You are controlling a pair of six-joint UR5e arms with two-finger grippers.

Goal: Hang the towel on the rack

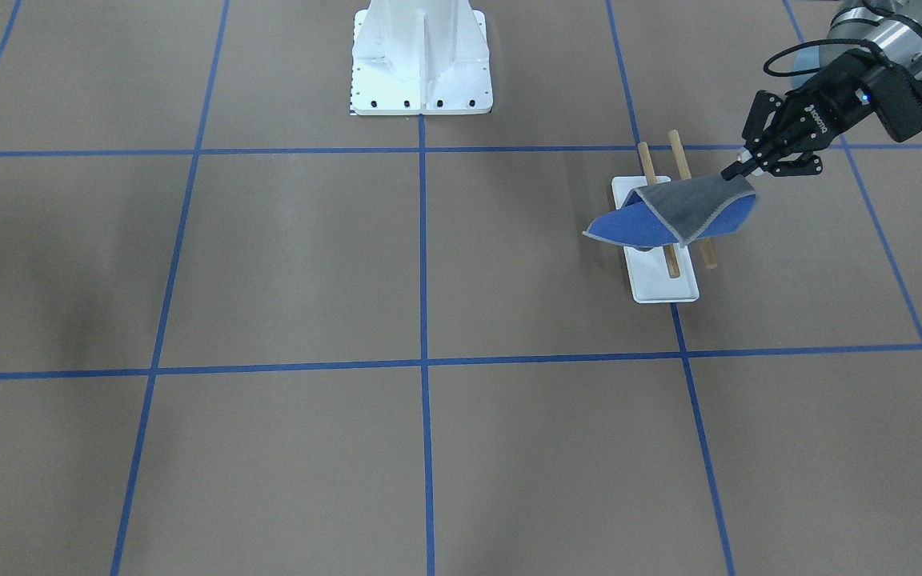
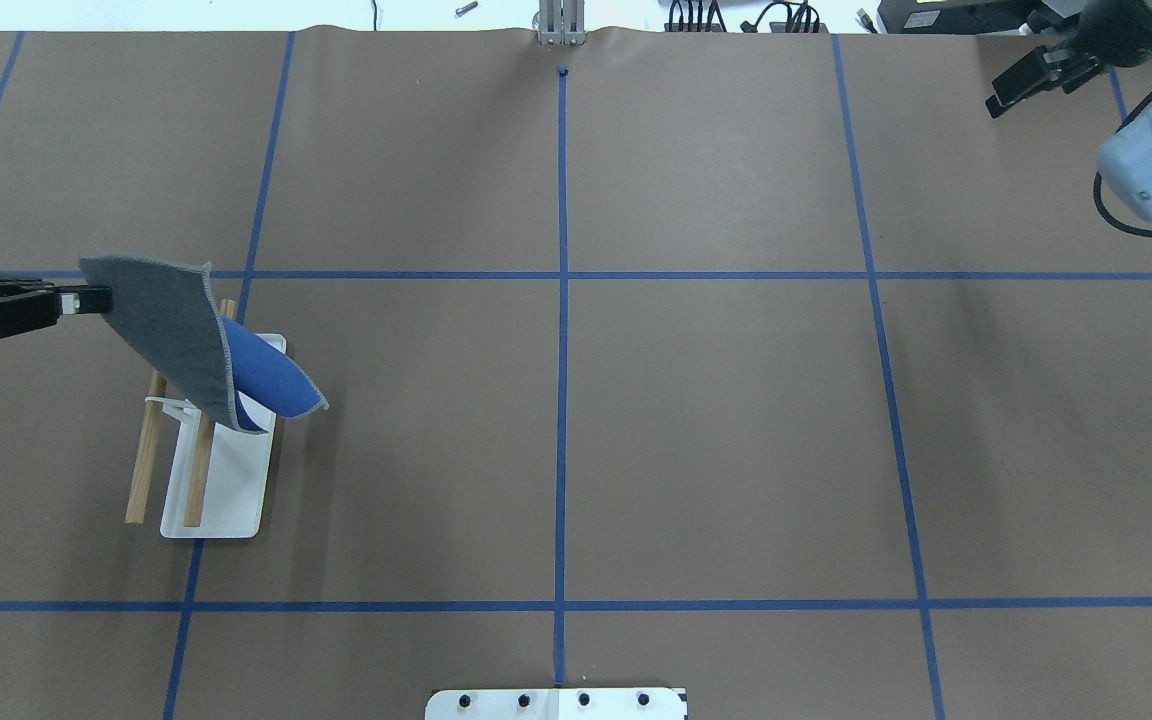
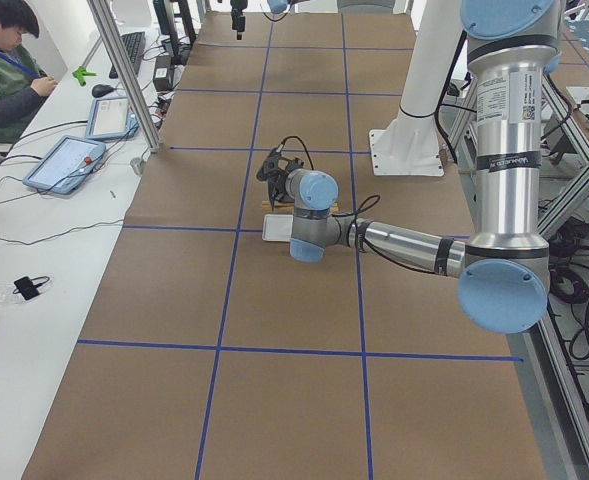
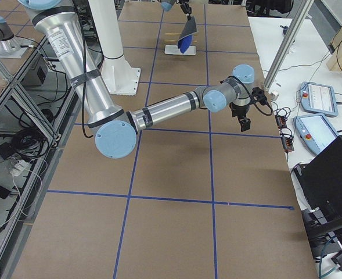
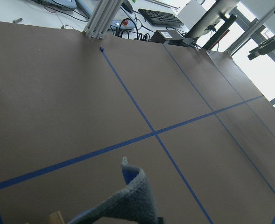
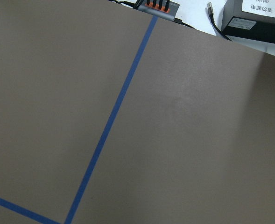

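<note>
My left gripper (image 1: pixel 737 170) is shut on one corner of the towel (image 1: pixel 673 212) and holds it up over the rack. The towel hangs with its grey face up, and its lower end curls to show the blue face. The rack has a white base (image 1: pixel 661 280) and two wooden rods (image 1: pixel 675 148). From overhead, the towel (image 2: pixel 176 335) lies across the far ends of the rods (image 2: pixel 144 460). I cannot tell whether it rests on them. The towel's edge (image 5: pixel 128 200) shows in the left wrist view. My right gripper (image 2: pixel 1021 85) is open and empty, far off at the other end.
The robot's white base plate (image 1: pixel 421 80) stands at the table's middle edge. Blue tape lines (image 1: pixel 422 364) divide the brown table. A person (image 3: pixel 4 50) sits at a side bench with tablets (image 3: pixel 69 160).
</note>
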